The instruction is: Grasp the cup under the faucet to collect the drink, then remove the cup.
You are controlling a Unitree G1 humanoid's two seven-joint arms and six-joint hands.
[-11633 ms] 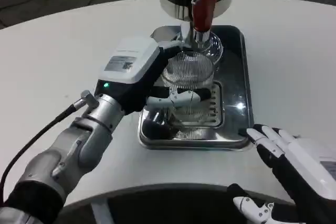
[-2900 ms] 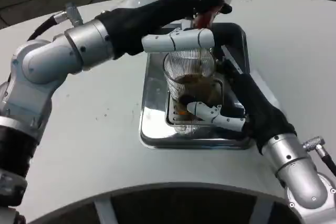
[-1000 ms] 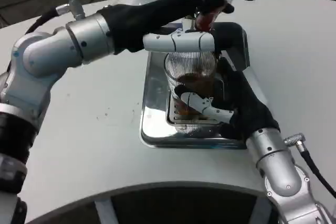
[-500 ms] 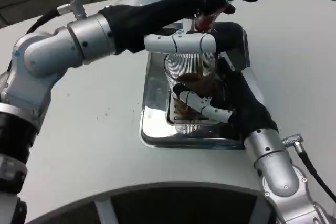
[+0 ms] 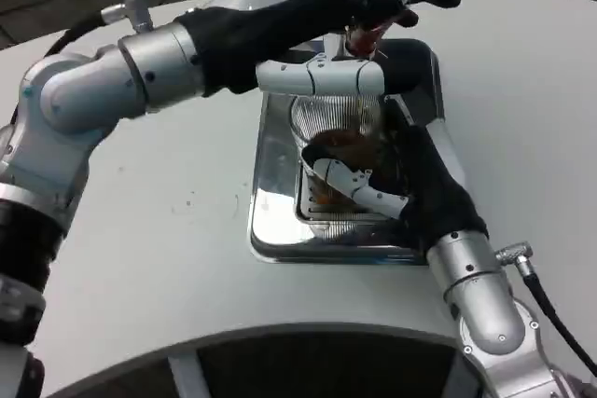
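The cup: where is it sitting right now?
Head view, centre: the cup stands on the metal tray beneath the red faucet lever, gripped by the right hand, with the left hand reaching over it.

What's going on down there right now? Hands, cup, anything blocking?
Left hand up at the red faucet lever. Right hand gripping the ribbed glass cup, brown drink inside, on the steel drip tray. Nothing blocking.
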